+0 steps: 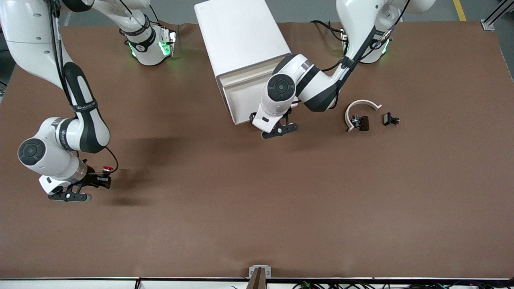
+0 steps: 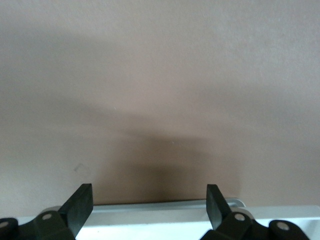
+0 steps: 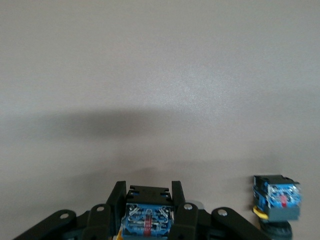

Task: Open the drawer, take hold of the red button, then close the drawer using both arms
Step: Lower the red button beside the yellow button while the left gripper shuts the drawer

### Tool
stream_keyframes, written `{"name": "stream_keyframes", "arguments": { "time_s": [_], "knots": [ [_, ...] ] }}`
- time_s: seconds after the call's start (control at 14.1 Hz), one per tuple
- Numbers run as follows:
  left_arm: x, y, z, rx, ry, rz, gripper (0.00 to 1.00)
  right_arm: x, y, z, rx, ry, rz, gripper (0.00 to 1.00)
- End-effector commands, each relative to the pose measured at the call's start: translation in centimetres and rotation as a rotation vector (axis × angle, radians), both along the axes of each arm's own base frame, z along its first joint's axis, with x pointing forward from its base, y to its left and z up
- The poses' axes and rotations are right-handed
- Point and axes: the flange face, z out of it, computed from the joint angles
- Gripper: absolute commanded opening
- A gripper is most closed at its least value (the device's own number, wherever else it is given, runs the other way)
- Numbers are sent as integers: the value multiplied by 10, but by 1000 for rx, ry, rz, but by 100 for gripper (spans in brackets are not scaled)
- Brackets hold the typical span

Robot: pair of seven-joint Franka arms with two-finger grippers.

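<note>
The small red-capped push button with its black body and blue base (image 1: pixel 107 169) is already out, pinched in the right arm's black two-finger tool (image 1: pixel 105 179) over the brown worktop (image 1: pixel 249 208) at that arm's end. What looks left is shutting the white cabinet's drawer (image 1: pixel 245 100), which stands a little open, with the left tool (image 1: pixel 281 129) spread wide and empty at its front edge.

Robotics lab bench: two white Franka arms (image 1: pixel 60 132) bolted along a brown-covered table (image 1: pixel 257 208); loose cabling, grey floor with yellow line, aluminium framing at the corner.

Matt brown table (image 1: pixel 257 208); glossy white plastic-looking arms (image 1: pixel 60 136); smooth white drawer (image 1: pixel 241 44).
</note>
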Motion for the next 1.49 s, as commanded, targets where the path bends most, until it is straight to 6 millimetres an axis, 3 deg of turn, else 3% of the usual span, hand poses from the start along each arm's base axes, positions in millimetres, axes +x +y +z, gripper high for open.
{"name": "stream_keyframes", "arguments": {
  "time_s": [0.0,0.28,0.64,0.92,1.42],
  "knots": [
    [-19,-7,-1,-22,38,28,100,2,-5,-6,-6,-6,20,0],
    [-42,-19,-9,-44,110,37,100,0,-21,-23,-13,-14,50,0],
    [-65,-32,-11,-57,173,60,100,-3,-25,-31,-12,-3,45,0],
    [-77,-39,-16,-76,226,77,100,-7,-42,-35,-15,11,88,0],
    [-88,-45,-28,-75,266,74,100,-10,-46,-37,-11,21,81,0]
  ]
}}
